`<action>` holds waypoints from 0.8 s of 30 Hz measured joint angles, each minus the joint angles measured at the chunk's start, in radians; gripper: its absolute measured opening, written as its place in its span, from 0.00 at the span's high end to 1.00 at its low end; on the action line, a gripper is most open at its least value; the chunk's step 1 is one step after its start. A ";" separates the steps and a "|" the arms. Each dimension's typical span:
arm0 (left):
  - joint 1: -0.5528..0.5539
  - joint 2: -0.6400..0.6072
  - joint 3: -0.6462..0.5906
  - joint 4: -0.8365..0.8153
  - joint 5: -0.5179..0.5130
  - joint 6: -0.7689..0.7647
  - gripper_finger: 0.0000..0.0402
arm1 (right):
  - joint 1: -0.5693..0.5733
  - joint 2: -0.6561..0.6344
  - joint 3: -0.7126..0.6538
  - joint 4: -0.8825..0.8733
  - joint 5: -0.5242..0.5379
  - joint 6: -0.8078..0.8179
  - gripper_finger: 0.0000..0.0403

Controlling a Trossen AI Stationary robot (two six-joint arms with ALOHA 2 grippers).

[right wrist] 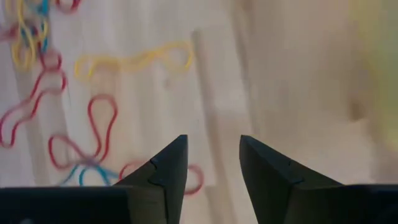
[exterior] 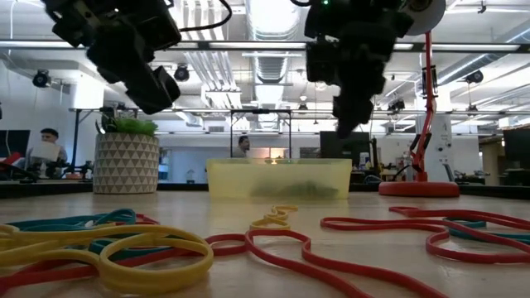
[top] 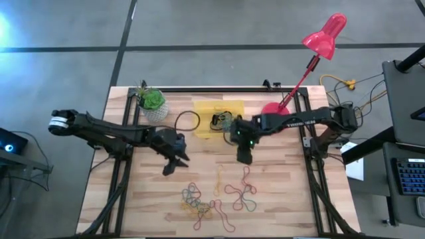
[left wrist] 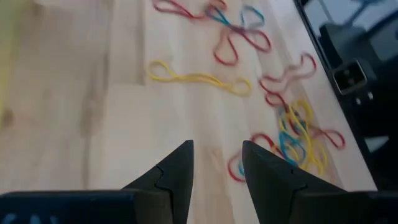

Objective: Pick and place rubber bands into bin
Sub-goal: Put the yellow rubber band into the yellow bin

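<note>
Overhead, right gripper (top: pixel 244 158) jaws apart near bin (top: pixel 204 109) edge, left gripper (top: pixel 170 166) apart, bare wood between.

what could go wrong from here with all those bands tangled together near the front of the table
1. The rubber bands overlap in tangled clumps, so a pinch by the open, empty right gripper may lift several linked loops that drape over the bin rim or drop short.
2. The left gripper, also open, hangs near the same pile; both arms reaching in could crowd each other.
3. The black cable loop hangs from the left arm and might snag.
</note>
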 joint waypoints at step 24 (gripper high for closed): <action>-0.072 0.536 0.451 -0.154 -0.246 0.290 0.70 | 0.260 -0.321 -0.346 0.197 0.214 0.377 0.70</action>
